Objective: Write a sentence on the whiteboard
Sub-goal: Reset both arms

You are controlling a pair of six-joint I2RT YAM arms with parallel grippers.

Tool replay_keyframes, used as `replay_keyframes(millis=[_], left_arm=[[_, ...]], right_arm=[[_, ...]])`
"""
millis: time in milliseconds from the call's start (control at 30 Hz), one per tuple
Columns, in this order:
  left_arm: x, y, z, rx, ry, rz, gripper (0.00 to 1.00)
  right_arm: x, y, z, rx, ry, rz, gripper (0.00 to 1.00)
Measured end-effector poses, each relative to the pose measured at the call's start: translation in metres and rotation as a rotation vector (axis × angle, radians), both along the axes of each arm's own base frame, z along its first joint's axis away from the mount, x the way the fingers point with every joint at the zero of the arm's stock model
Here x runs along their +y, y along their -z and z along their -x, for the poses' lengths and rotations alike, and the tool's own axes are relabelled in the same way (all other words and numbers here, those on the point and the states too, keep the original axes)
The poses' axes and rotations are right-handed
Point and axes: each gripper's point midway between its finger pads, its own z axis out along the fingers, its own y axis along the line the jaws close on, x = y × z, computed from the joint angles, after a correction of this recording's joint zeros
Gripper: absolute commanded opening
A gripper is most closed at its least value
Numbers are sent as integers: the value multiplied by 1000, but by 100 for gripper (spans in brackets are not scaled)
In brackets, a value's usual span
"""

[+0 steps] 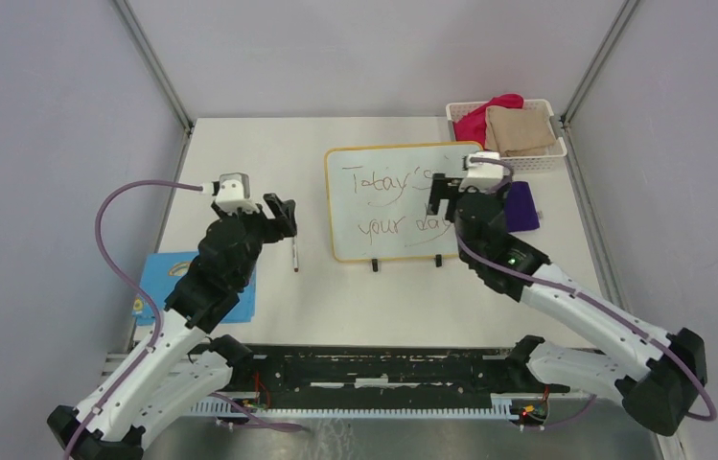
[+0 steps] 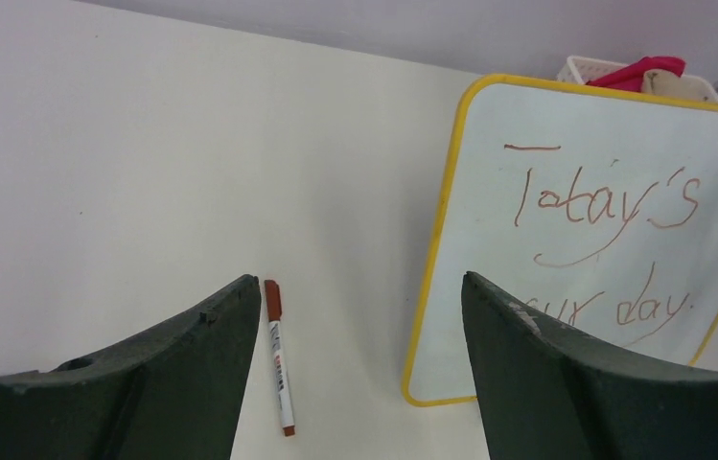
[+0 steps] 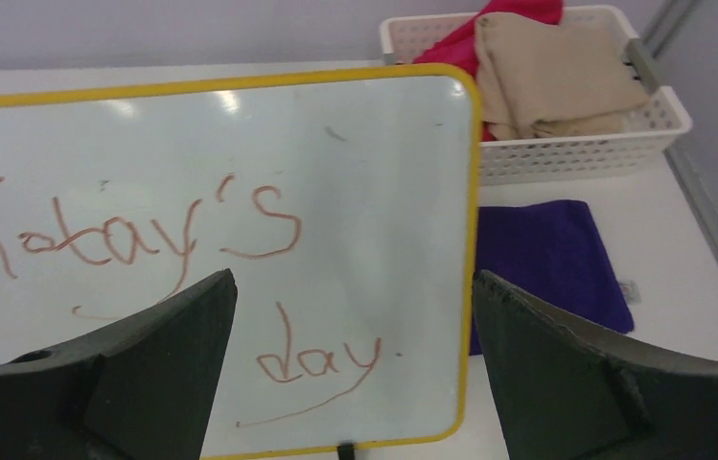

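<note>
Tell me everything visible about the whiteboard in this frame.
The small rectangular glossy whiteboard has rounded corners, a thin yellow frame and two black feet at its near edge. It sits on the white table, carrying reddish-brown cursive in two lines, roughly "Today's your day." A purple cloth lies beside its right edge. The open right gripper is over that edge; contact cannot be told.

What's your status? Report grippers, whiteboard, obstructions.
Left gripper open, empty, marker on table below. Right gripper open at whiteboard. Sentence written, two lines. No obstruction seen.
</note>
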Motion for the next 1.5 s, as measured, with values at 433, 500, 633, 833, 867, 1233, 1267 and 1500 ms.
replay_keyframes(millis=[433, 500, 633, 833, 867, 1233, 1267, 1500], left_arm=[[-30, -76, -43, -75, 44, -61, 86], [-33, -89, -48, -110, 43, -42, 86], [-33, -89, -50, -132, 38, -28, 87], [-30, -43, -47, -87, 39, -88, 88], [-29, -34, -46, -81, 34, -108, 88], [-26, -44, -25, -190, -12, -227, 91], [-23, -47, -24, -193, -28, -223, 91], [-13, -95, -20, -205, -82, -134, 91]], right_arm=[[-102, -83, 43, -223, 230, -49, 98], [-94, -93, 44, -238, 216, -16, 98], [-59, -130, 47, -290, 124, -6, 98], [-44, -181, 65, -423, -9, -116, 98], [-42, -185, 67, -437, -27, -122, 98], [-28, -150, 71, -385, -67, 4, 98], [-28, -141, 70, -368, -71, 30, 98], [-41, -145, 81, -378, -96, 30, 98]])
